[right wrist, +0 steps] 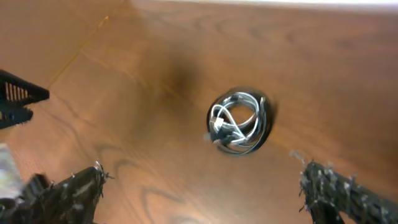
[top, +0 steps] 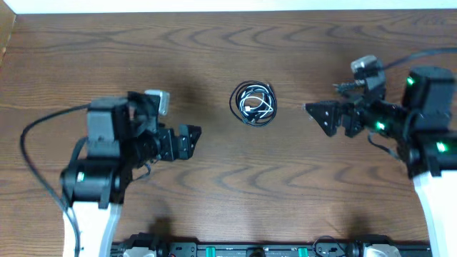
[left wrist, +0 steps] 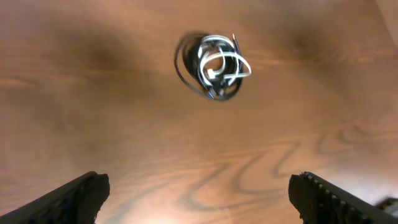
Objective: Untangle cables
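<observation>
Black fingertips of the left gripper sit closest to the lens in the left wrist view, one in each lower corner. Bare wood shows across the whole gap between them: the jaws stand wide apart and hold nothing. The right gripper looks the same from its own wrist camera, its two fingers spread to the bottom corners and empty. The cables lie in one small tight coil on the table, roughly midway between the two grippers and touched by neither. A white cord loops through the middle of the bundle and black cords ring it; the blurred wrist views do not show how many black strands there are. From overhead, the left gripper points at the coil from the left and the right gripper from the right, each well apart from it. Open tabletop surrounds the coil on every side. The table's far edge runs along the top of the overhead view against a pale strip, and a black rail lines the near edge between the arm bases. A dark gridded shape at the left border of the right wrist view is possibly part of the other arm.
</observation>
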Robot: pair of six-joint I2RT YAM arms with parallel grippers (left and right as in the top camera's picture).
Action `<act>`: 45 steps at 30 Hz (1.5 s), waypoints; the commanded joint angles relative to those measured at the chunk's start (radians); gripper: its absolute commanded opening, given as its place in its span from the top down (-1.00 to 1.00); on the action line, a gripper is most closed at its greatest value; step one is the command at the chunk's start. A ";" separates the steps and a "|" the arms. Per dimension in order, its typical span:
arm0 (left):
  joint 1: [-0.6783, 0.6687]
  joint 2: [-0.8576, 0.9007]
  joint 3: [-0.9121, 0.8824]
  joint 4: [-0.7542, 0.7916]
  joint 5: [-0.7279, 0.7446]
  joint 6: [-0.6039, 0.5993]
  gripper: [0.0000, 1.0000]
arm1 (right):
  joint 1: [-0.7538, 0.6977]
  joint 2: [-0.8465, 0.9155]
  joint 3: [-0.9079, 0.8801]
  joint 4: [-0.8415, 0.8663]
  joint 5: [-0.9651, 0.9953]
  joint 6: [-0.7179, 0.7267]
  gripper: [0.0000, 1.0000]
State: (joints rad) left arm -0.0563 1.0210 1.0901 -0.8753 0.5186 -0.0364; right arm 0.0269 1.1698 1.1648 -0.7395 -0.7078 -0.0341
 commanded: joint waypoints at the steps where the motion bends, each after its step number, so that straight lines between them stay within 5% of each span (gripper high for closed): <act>1: 0.001 0.071 0.080 -0.040 0.002 -0.065 -0.96 | 0.070 0.076 0.093 -0.064 0.167 0.064 -0.99; 6: 0.000 0.222 0.164 -0.098 -0.040 -0.074 -0.96 | 0.215 0.261 0.328 -0.268 0.461 0.063 -0.98; 13: 0.006 0.325 0.164 -0.042 -0.041 -0.104 -0.96 | 0.316 0.409 0.357 -0.152 0.447 0.089 -0.98; 17: 0.043 0.359 0.164 -0.035 -0.041 -0.105 -0.96 | 0.351 0.516 0.357 -0.122 0.447 0.072 -0.79; 20: 0.073 0.380 0.164 -0.036 -0.040 -0.109 -0.96 | 0.364 0.606 0.357 -0.080 0.443 0.051 -0.45; 34: 0.084 0.412 0.163 -0.062 -0.040 -0.108 -0.96 | 0.393 0.845 0.357 -0.034 0.377 -0.111 -0.36; 45: 0.084 0.412 0.163 -0.063 -0.040 -0.108 -0.96 | 0.399 0.869 0.357 0.023 0.414 -0.142 0.21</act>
State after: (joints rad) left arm 0.0246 1.4292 1.2404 -0.9356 0.4873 -0.1352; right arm 0.4187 2.0190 1.5127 -0.7231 -0.2951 -0.1448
